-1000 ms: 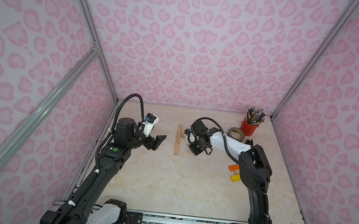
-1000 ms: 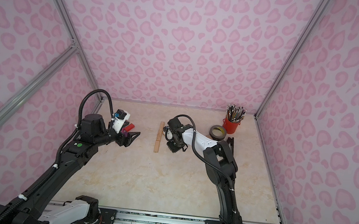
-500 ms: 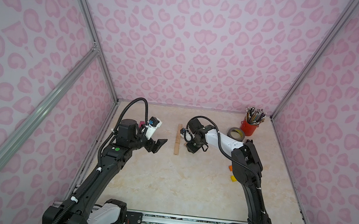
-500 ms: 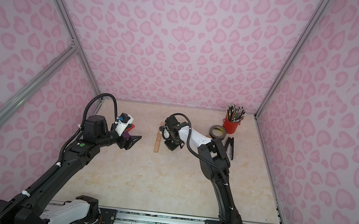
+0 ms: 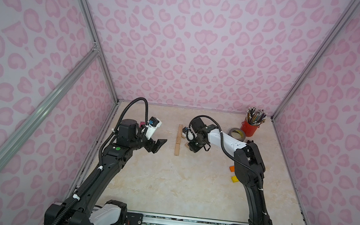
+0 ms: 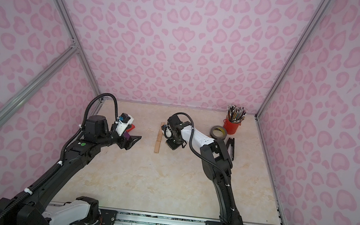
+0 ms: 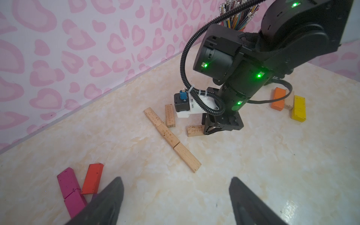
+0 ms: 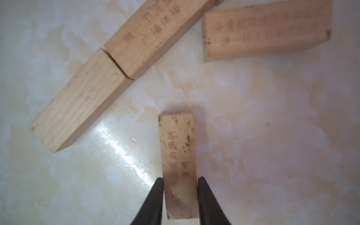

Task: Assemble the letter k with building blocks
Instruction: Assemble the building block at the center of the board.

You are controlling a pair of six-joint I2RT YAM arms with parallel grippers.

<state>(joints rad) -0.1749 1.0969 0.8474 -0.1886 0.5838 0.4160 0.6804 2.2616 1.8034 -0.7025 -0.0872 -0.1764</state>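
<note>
One wood block (image 8: 177, 144), likely light and stiff, sits pinched across its width by right gripper (image 8: 180, 180); left gripper (image 7: 176, 179) gapes empty.

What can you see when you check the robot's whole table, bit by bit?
Surface: beige marbled tabletop, glossy.
Job's things: three wood blocks laid end to end in a line; another wood block beside its wall end; magenta blocks and red block near the left arm; orange block and yellow block near the right arm.
Clutter: tape roll, red pencil cup, black stapler, at the far right.
Grippers: left tool open, empty; right tool shut on a loose wood block beside the line.
Cables: black ribbed cable looped on each arm.
Surroundings: pink heart-print walls, metal frame posts.
</note>
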